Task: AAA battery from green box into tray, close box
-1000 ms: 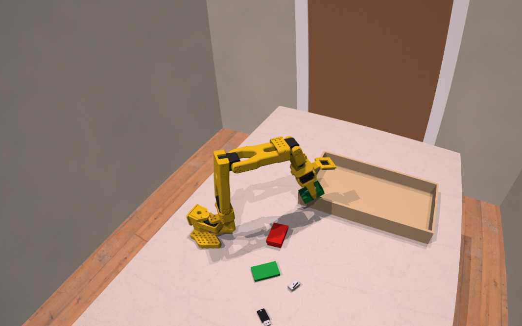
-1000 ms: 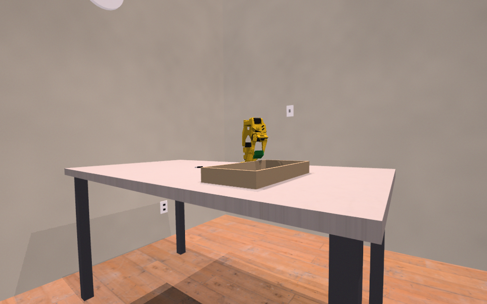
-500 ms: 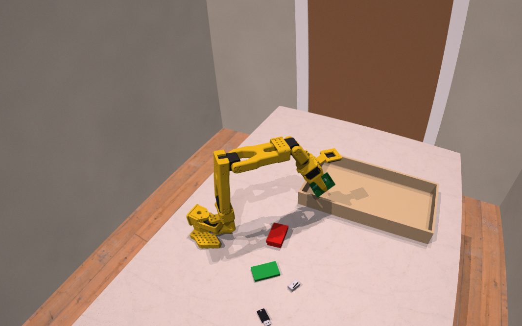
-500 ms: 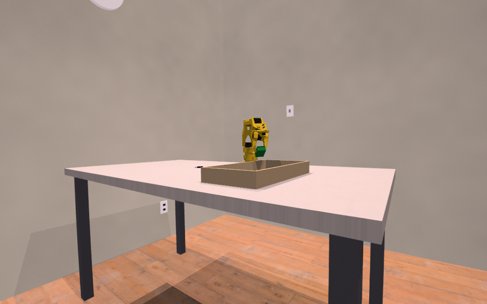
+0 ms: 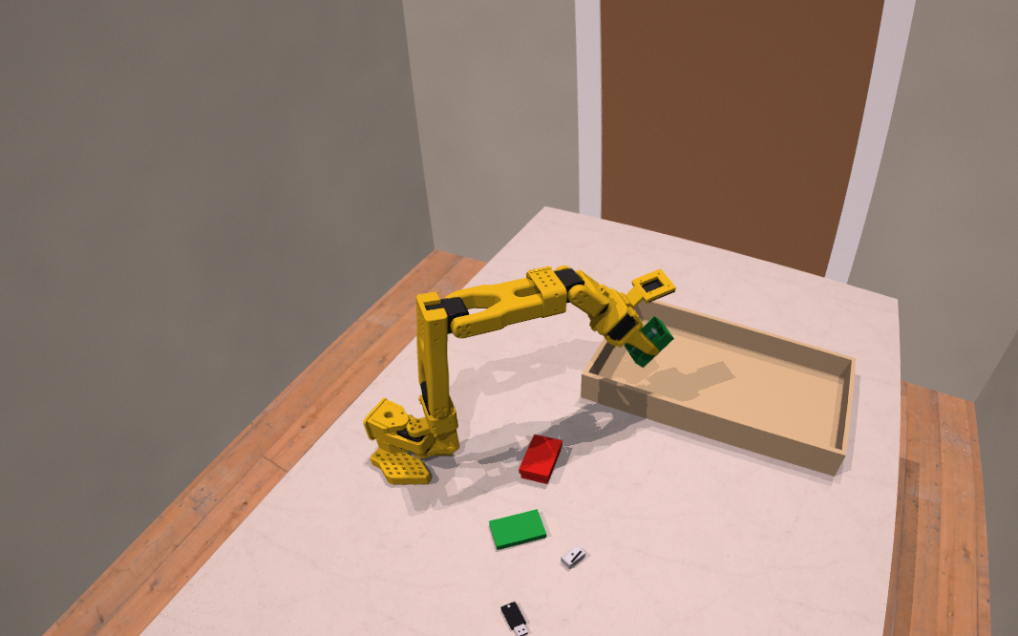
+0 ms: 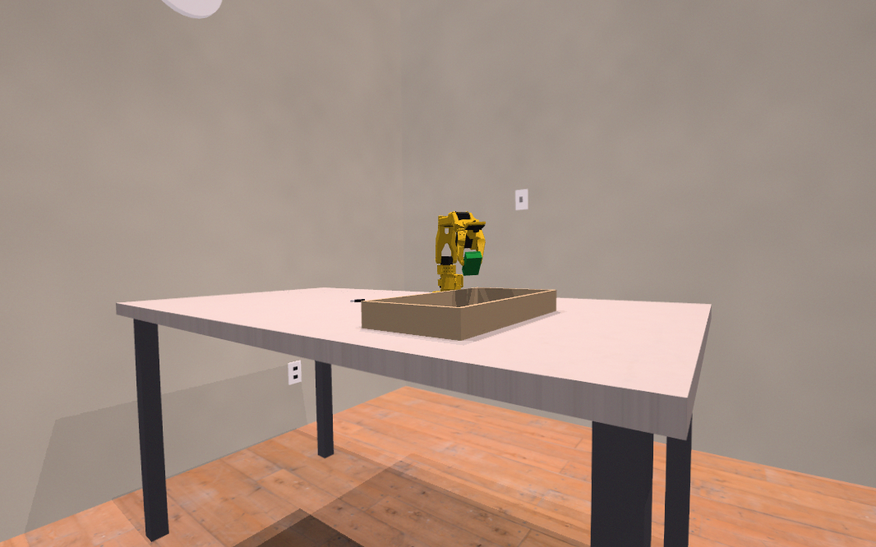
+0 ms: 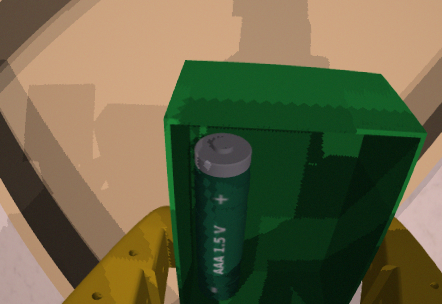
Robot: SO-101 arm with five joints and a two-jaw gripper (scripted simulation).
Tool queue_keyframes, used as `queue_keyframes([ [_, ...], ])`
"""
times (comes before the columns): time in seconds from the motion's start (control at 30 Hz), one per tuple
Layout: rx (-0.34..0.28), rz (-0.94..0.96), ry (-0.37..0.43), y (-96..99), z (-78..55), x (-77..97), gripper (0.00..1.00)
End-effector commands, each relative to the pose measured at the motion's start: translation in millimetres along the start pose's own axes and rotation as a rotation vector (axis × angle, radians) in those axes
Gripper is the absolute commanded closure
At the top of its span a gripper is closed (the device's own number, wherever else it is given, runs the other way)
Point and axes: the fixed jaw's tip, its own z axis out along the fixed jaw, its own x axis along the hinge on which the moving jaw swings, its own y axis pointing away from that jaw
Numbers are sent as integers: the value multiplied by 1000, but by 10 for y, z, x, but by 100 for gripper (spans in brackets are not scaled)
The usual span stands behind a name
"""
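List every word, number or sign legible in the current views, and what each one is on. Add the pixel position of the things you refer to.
"AAA 1.5 V": on the side of the battery [image 7: 222, 222], which lies in the green box base [image 7: 295, 92] [image 5: 661, 331] [image 6: 472, 264], wrist view.
"+": on the same battery, near its grey end.
Any further small mark toward its other end is too blurred to read.
I can read no other text.
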Motion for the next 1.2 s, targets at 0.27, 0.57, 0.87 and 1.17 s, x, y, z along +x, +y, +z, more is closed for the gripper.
queue_keyframes([
  [0.27,-23,2,-225,55,-107,-398,80],
  [0.57,-32,2,-357,69,-168,-600,80],
  [0.87,-39,3,-444,78,-223,-729,80],
  [1.17,-45,3,-532,87,-290,-853,80],
])
